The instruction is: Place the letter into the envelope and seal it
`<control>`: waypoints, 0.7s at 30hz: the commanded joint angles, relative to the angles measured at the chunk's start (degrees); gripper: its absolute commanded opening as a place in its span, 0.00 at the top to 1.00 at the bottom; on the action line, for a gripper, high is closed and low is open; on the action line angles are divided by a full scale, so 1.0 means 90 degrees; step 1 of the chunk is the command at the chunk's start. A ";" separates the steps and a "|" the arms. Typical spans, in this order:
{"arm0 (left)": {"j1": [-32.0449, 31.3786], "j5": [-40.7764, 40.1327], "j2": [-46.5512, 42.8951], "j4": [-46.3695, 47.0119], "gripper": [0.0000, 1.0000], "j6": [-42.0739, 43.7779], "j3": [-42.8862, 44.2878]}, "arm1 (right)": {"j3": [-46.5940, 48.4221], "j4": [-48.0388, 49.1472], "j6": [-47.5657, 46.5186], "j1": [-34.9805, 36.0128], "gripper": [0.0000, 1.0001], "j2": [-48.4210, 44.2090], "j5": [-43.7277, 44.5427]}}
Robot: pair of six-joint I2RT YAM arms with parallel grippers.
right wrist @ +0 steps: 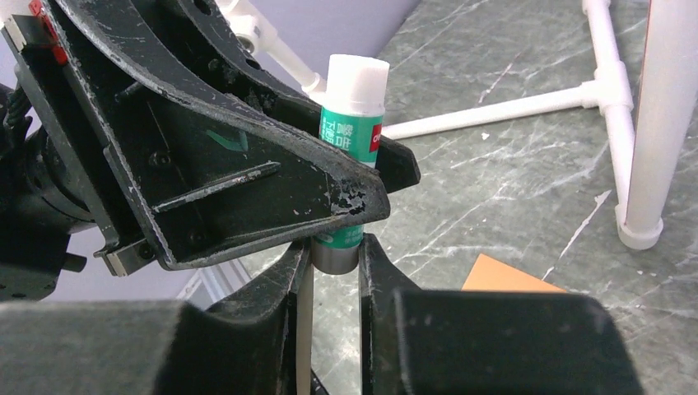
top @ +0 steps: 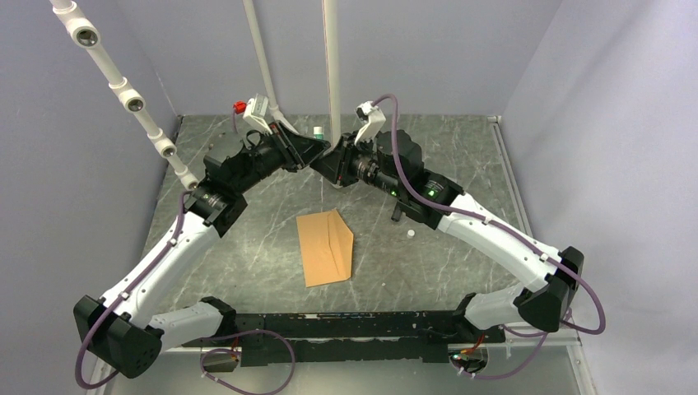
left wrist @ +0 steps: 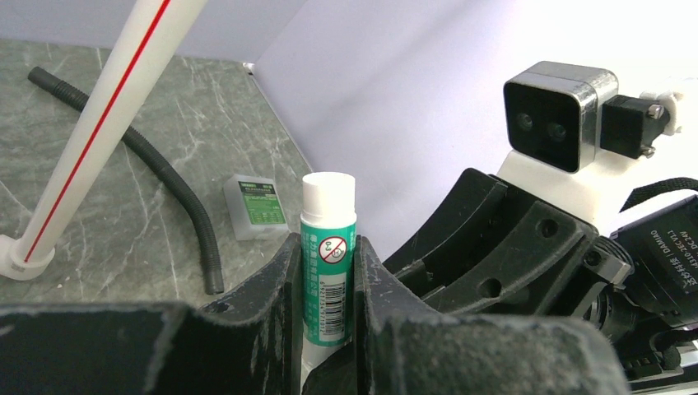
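Observation:
The orange-brown envelope (top: 323,248) lies flat on the table in front of both arms, its pointed flap (top: 345,239) towards the right. One corner shows in the right wrist view (right wrist: 509,276). The peach-pink letter is not in view. Both grippers meet above the back middle of the table. My left gripper (left wrist: 327,247) (top: 316,149) is shut on the green body of a glue stick (left wrist: 328,263) with a white top. My right gripper (right wrist: 336,251) (top: 329,163) is shut on the stick's (right wrist: 352,123) grey lower end, just under the left fingers (right wrist: 272,189).
A white pole (top: 332,66) stands right behind the grippers. A black ribbed hose (left wrist: 177,193) and a small clear box with a green label (left wrist: 257,206) lie at the back. A small white item (top: 410,234) sits right of the envelope.

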 commanded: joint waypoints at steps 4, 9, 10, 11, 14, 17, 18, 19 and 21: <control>-0.0038 0.0196 -0.0470 -0.0299 0.72 0.0200 0.0072 | -0.0325 0.0838 -0.0798 -0.0127 1.00 -0.0548 0.0178; -0.0019 0.0451 -0.0415 -0.0915 0.46 0.0500 0.0498 | -0.0547 0.0682 -0.1231 -0.0140 1.00 -0.0815 -0.0328; -0.0018 0.0554 -0.0372 -0.0990 0.43 0.0581 0.0557 | -0.0547 0.0605 -0.1279 -0.0149 1.00 -0.0850 -0.0412; -0.0010 0.0657 -0.0322 -0.1077 0.40 0.0650 0.0627 | -0.0541 0.0521 -0.1319 -0.0157 1.00 -0.0872 -0.0498; 0.0046 0.1150 -0.0152 -0.1100 0.33 0.0744 0.0738 | -0.0520 0.0264 -0.1404 -0.0193 1.00 -0.0881 -0.0858; 0.0106 0.1856 0.0050 -0.0942 0.28 0.0768 0.0846 | -0.0469 0.0032 -0.1418 -0.0208 1.00 -0.0818 -0.1100; 0.0108 0.1964 0.0100 -0.1003 0.27 0.0790 0.0900 | -0.0468 -0.0003 -0.1418 -0.0209 1.00 -0.0814 -0.1192; 0.0116 0.1996 0.0129 -0.1075 0.26 0.0823 0.0970 | -0.0468 -0.0036 -0.1427 -0.0217 1.00 -0.0810 -0.1269; 0.0142 0.1939 0.0127 -0.1218 0.27 0.0885 0.0994 | -0.0467 -0.0070 -0.1433 -0.0216 1.00 -0.0816 -0.1356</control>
